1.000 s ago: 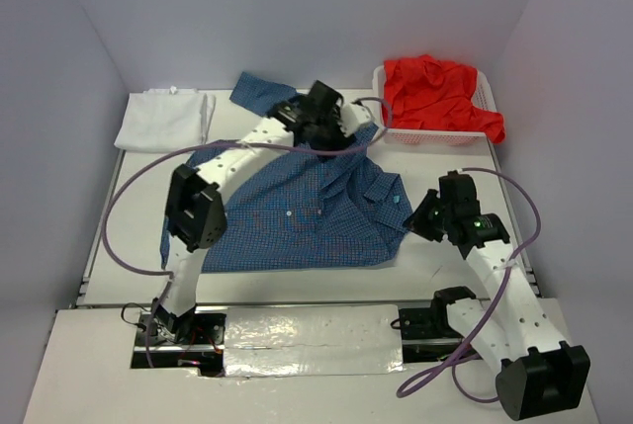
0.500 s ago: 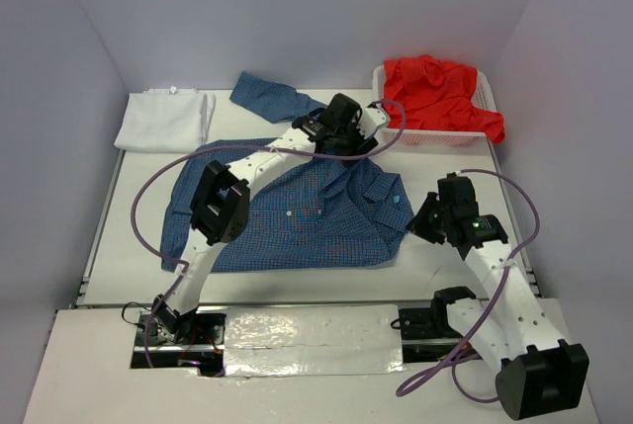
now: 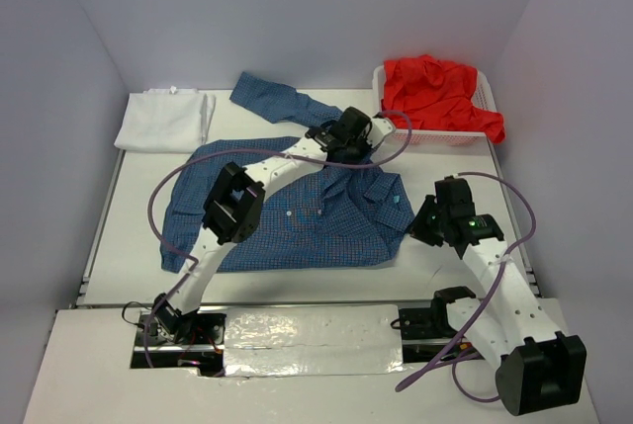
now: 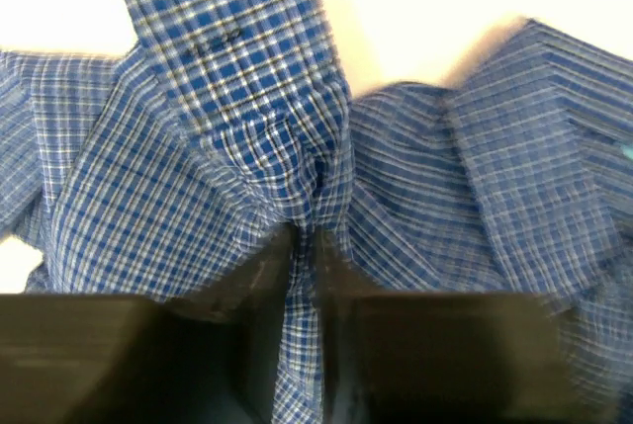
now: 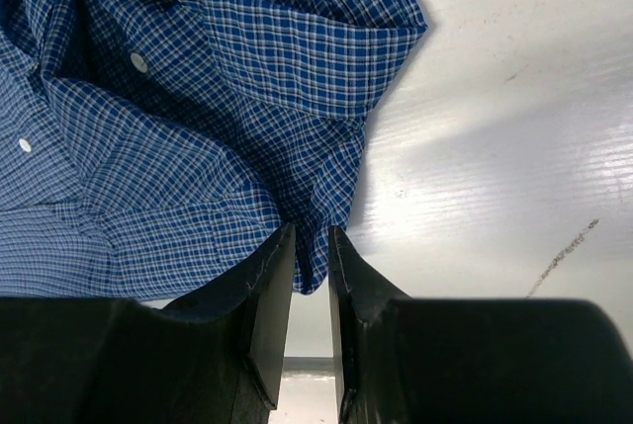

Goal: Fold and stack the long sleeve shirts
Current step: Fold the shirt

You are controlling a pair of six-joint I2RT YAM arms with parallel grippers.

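Note:
A blue fine-checked long sleeve shirt [image 3: 297,216] lies spread across the middle of the table, with one sleeve [image 3: 272,96] stretched to the back. My left gripper [image 3: 348,139] sits at the shirt's upper right and is shut on a pinched fold of blue cloth [image 4: 297,177]. My right gripper [image 3: 420,222] is at the shirt's right edge, slightly open. A white shirt [image 3: 163,118] lies folded at the back left. A red shirt [image 3: 440,88] is heaped in the basket.
The white mesh basket [image 3: 435,134] stands at the back right, close behind my left gripper. The left arm's cable [image 3: 158,197] loops over the shirt's left side. Bare white tabletop [image 5: 514,147] shows to the right of the shirt.
My left gripper moved right and slightly nearer along the shirt's top, opened, then closed on a fold of cloth. The shirt's left side lies as before. The right arm barely moved.

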